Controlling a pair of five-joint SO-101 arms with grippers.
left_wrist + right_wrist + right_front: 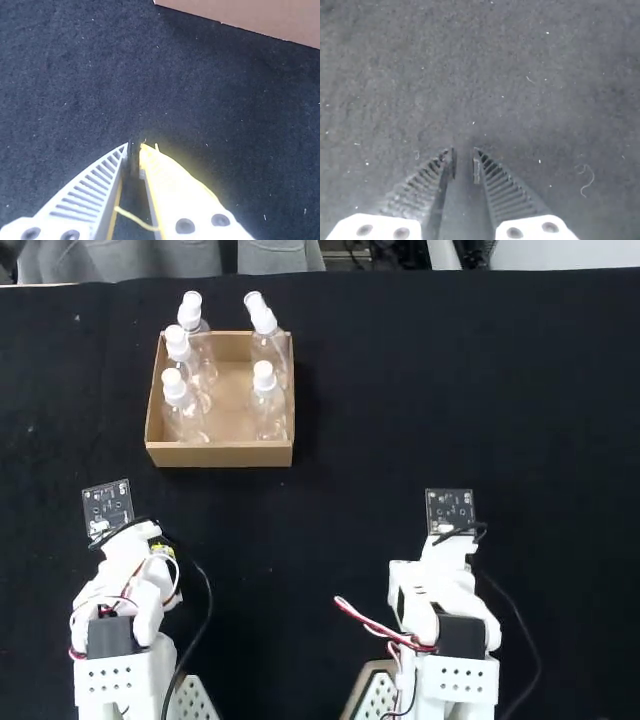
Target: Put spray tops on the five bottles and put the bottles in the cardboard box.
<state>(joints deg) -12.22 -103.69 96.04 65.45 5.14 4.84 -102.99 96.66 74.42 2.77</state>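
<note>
A: Black cloth (450, 390) from edge to edge of the table, that's our stage, a dark felt flecked with lint. Past its far edge there's a strip of grey fabric (150, 260) and a white patch (570, 252) of the room.

B: And toward the far left of that cloth sits the cardboard box (220, 453), open at the top, square to the table edge.

A: Both arms are at the near side. There's the left arm (125, 580) folded back over its base, the right arm (445, 590) likewise, well apart from each other and from the box.

B: Look inside! All five bottles (268, 400) standing upright, clear plastic, three down the left side and two down the right.

A: Each one wearing a white spray top (258, 308).

B: Now the pincers. Over the felt, the left gripper (134, 147), one white finger and one yellow, tips pressed together, with the cardboard box (260, 17) showing ahead of it.

A: And the right gripper (463, 152) is pinched down to a thin slit, gripping nothing, just above the cloth.
</note>
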